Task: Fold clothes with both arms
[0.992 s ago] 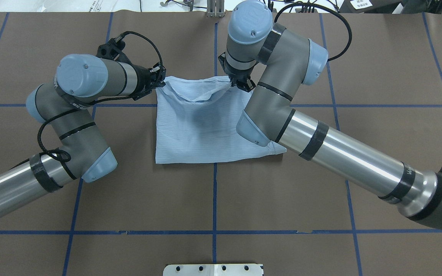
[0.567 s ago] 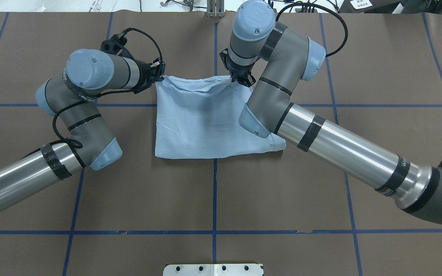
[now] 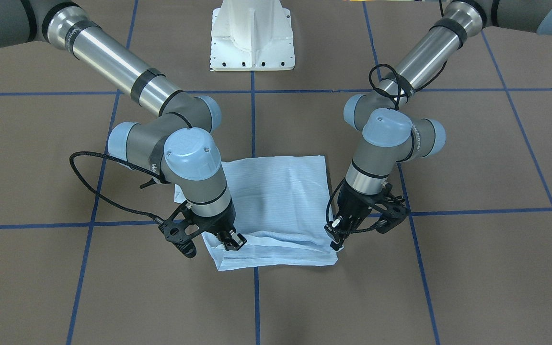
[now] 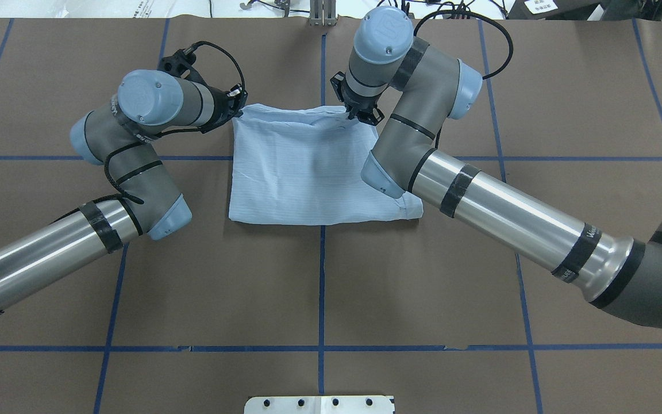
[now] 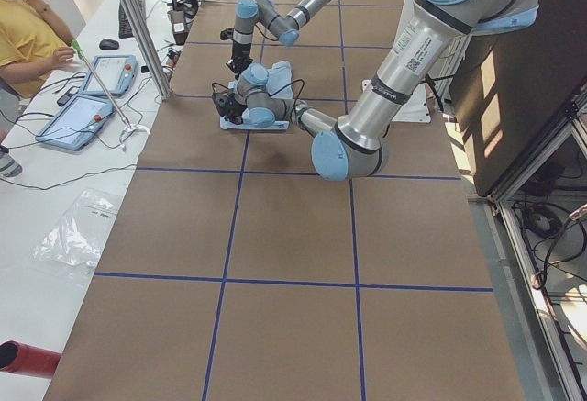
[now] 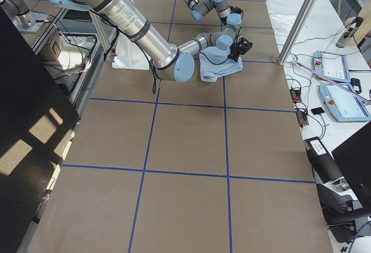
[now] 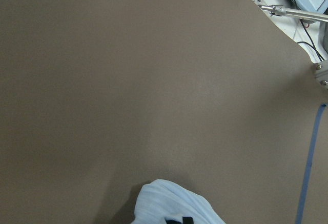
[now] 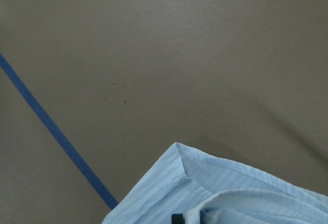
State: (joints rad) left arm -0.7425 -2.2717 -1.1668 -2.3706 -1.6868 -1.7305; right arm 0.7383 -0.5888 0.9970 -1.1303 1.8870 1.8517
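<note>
The light-blue shirt lies folded into a rough square on the brown table, near the far centre. My left gripper is shut on the far left corner of its upper layer. My right gripper pinches the far right corner. In the front-facing view the left gripper and the right gripper hold that same edge low over the shirt. Each wrist view shows only a bit of the shirt at the bottom edge. The right forearm hides the near right part.
Blue tape lines divide the brown table cover. The white pedestal base stands at the robot's side. Beyond the far edge are a bench with control tablets, a metal post and a seated person.
Both grippers moved farther from the robot and lower, carrying the shirt's far edge. The raised fold flattened and the whole shirt slid a little away from the robot.
</note>
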